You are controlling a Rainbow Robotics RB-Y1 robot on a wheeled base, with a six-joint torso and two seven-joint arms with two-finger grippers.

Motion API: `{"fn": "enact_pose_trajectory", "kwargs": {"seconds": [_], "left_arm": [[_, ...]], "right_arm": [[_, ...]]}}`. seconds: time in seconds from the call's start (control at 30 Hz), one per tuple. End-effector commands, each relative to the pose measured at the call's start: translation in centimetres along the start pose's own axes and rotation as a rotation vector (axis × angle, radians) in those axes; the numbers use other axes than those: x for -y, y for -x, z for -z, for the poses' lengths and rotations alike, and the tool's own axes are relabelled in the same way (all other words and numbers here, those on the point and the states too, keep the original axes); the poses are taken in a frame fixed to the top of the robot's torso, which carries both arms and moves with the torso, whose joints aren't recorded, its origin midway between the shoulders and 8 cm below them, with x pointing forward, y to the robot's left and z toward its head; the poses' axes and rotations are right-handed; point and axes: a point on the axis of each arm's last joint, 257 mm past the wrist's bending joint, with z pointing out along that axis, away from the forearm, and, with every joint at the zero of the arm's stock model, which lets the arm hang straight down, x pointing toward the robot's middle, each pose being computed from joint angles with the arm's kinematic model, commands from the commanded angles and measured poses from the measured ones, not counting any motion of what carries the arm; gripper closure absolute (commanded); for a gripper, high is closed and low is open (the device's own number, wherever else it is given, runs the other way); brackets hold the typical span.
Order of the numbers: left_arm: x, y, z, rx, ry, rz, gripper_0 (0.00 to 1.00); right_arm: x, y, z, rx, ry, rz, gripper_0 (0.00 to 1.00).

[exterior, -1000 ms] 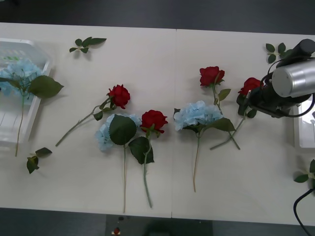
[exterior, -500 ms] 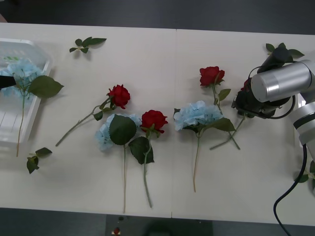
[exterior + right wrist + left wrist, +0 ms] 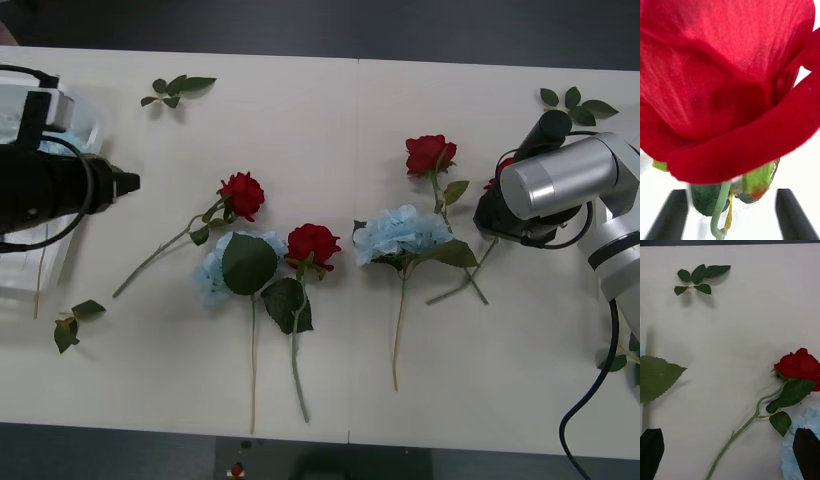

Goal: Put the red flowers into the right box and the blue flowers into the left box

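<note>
Red flowers (image 3: 313, 244) lie on the white table (image 3: 300, 130), and 4 of them show in the front view. Nearest the robot, 1 red rose sits in the middle, touching a pale blue flower (image 3: 214, 272) with a big green leaf on top of it. Just past that, another red rose (image 3: 799, 365) lies to the left with its long stem slanting down. A second blue flower (image 3: 400, 233) lies to the right of the middle, and a red rose (image 3: 429, 154) rests just behind it. The right gripper (image 3: 730, 213) is over the 4th red rose (image 3: 722, 82) on the right side, with its 2 black fingers (image 3: 672, 213) spread apart on either side of the green stem, not pinching it. The left gripper (image 3: 730, 450) hangs over the table beside the left box (image 3: 40, 275), its black fingers spread wide and holding nothing. Farther back, a loose leaf sprig (image 3: 175, 90) lies on the left and another (image 3: 575, 100) on the right.
</note>
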Motion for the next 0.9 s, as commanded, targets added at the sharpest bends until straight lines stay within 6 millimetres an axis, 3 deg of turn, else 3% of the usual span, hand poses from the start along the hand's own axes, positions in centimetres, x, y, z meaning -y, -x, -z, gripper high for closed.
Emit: {"fn": "enact_pose_trajectory", "kwargs": {"seconds": [0.03, 0.33, 0.57, 0.7, 0.9], "left_arm": [[1.3, 0.9, -1.2, 0.023, 0.022, -0.126, 0.00], [3.5, -2.1, -4.8, -0.019, 0.019, -0.287, 0.00], [4.6, -2.7, -7.9, -0.012, 0.008, -0.349, 0.00], [5.4, -2.2, -9.6, -0.008, 0.020, -0.373, 0.00], [6.5, -2.0, -11.8, -0.024, 0.025, -0.387, 0.00]], "right_arm": [[-0.8, 1.5, 1.1, 0.025, 0.017, -0.037, 1.00], [-1.4, 2.3, 2.1, 0.041, 0.039, -0.040, 1.00], [-1.5, 4.4, 8.4, 0.080, 0.059, 0.012, 1.00], [0.3, 6.3, 12.7, 0.130, 0.040, 0.034, 1.00], [6.1, 9.6, 17.4, 0.145, 0.033, -0.017, 1.00]]}}
